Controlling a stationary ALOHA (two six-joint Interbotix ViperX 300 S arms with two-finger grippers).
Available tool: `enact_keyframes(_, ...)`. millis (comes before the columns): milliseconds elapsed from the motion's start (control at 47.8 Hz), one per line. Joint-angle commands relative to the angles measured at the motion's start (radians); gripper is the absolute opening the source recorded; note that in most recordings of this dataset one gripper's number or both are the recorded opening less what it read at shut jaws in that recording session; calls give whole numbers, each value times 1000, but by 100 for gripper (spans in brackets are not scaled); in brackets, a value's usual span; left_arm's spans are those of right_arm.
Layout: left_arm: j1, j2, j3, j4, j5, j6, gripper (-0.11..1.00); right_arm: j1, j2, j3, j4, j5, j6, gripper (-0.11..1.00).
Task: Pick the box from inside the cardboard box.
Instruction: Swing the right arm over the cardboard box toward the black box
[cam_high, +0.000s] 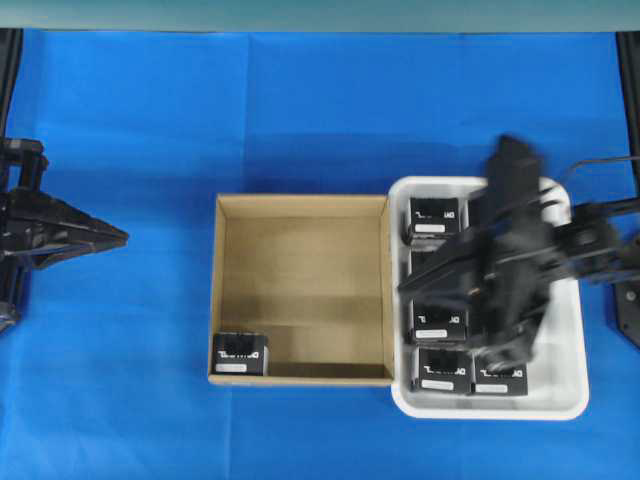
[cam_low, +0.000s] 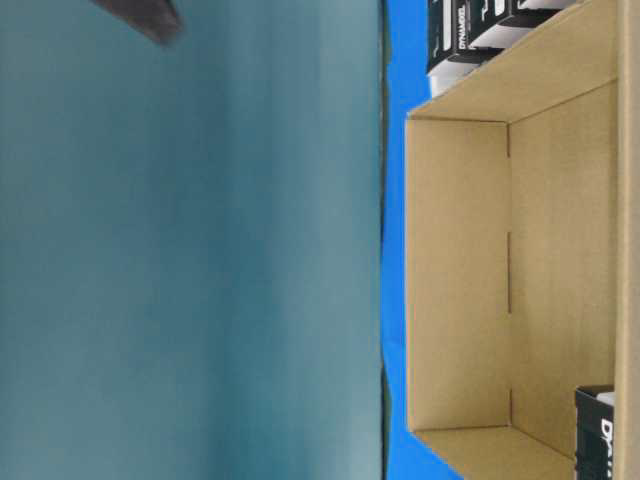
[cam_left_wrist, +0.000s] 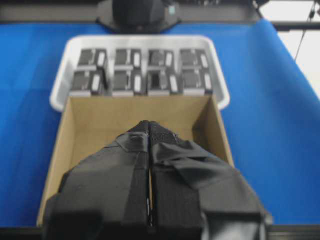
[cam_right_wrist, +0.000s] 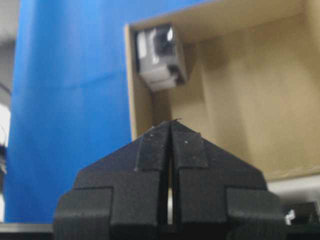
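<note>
Blue cloth (cam_high: 150, 120); cardboard box (cam_high: 228, 205) holds 1 box (cam_high: 240, 353); tray (cam_high: 570, 400) holds 8.

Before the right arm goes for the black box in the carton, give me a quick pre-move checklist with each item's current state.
1. Target present: one black box sits in a corner of the carton. Ok.
2. Target unobstructed: nothing lies on or against it except the carton walls. Ok.
3. Right gripper ready to grasp: fingers pressed shut, holding nothing. Not ok, must open.
4. Right gripper over target: it is above the white tray, not the carton. Not ok.
5. Left gripper out of the way: shut, off to the side of the carton. Ok.
</note>
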Motion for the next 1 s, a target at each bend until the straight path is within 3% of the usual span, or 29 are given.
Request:
enact_keyframes(0, -3, 2, -25, 3, 25, -2, -5, 14, 84, -95, 3, 80, -2, 0)
enact_keyframes(335, -3, -3, -25, 5, 149, -35, -5, 2, 425, -482, -11, 554, -9, 0)
enact_keyframes(460, -3, -6, -21, 3, 158, -37, -5, -9, 525, -589, -11, 672, -21, 0)
enact_keyframes(711, -3, -18, -17, 3, 204, -35, -5, -21, 655, -759, -8, 726, -193, 6)
enact_keyframes(857, -3, -43, -20, 3, 227, -37, -5, -31, 695, -813, 9, 716, -250, 18)
enact_keyframes(941, -3, -55, -20, 3, 245, -37, -5, -40, 715, -834, 32, 710, -259, 34)
enact_keyframes(983, -3, -58, -18, 3, 253, -37, -5, -44, 724, -841, 44, 713, -256, 47)
